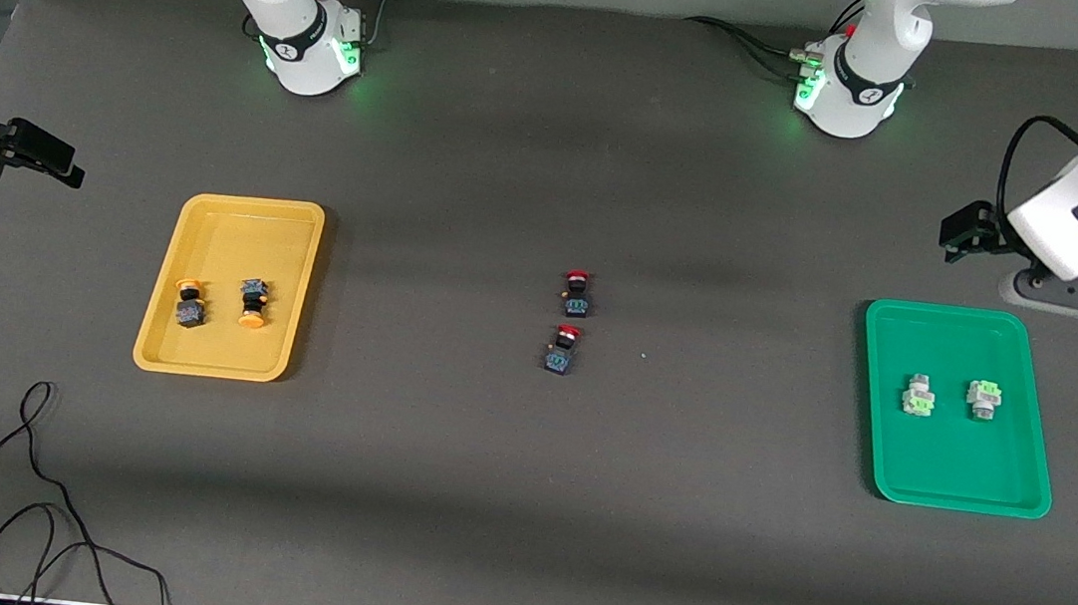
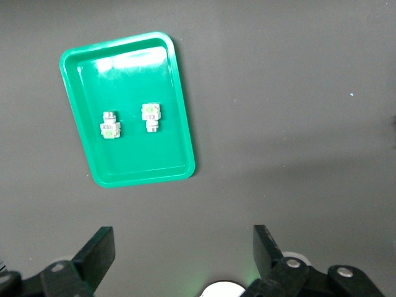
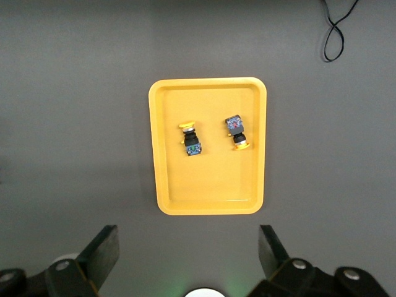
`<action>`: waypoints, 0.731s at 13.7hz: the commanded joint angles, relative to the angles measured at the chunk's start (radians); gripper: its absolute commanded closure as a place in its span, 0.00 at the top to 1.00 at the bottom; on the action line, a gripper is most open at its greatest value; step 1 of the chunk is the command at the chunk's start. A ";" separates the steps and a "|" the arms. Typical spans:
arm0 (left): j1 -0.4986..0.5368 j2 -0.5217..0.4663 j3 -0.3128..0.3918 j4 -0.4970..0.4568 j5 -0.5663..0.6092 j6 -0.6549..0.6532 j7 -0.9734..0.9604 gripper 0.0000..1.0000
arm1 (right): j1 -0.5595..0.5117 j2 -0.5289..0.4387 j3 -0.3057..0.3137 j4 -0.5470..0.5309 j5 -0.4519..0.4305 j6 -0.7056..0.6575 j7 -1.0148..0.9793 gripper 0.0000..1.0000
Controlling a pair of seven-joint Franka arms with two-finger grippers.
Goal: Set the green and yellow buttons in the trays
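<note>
A black cable [image 1: 28,489] lies nearest. Two yellow buttons [image 1: 221,301] sit in the yellow tray [image 1: 222,364], two green buttons [image 1: 952,397] in the green tray [image 1: 965,493]. Left gripper [image 2: 184,250] and right gripper [image 3: 189,250] hang spread, empty, over the bench [image 1: 518,501].

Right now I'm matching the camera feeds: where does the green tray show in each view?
Front view: green tray at the left arm's end of the table.
Left wrist view: green tray, in full.
Right wrist view: not in it.
Shared landmark: two green buttons inside.
</note>
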 commanded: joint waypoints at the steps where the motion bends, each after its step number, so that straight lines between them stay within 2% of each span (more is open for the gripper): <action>1: -0.012 -0.012 0.017 -0.026 -0.009 0.019 -0.004 0.99 | 0.002 -0.006 0.001 0.004 -0.020 0.008 0.021 1.00; 4: -0.002 0.012 0.023 -0.001 -0.062 -0.005 -0.005 0.99 | 0.000 -0.006 0.001 0.004 -0.032 0.009 0.021 1.00; 10: 0.002 0.012 0.024 -0.004 -0.064 -0.027 -0.008 1.00 | 0.000 -0.006 0.001 0.003 -0.036 0.009 0.021 1.00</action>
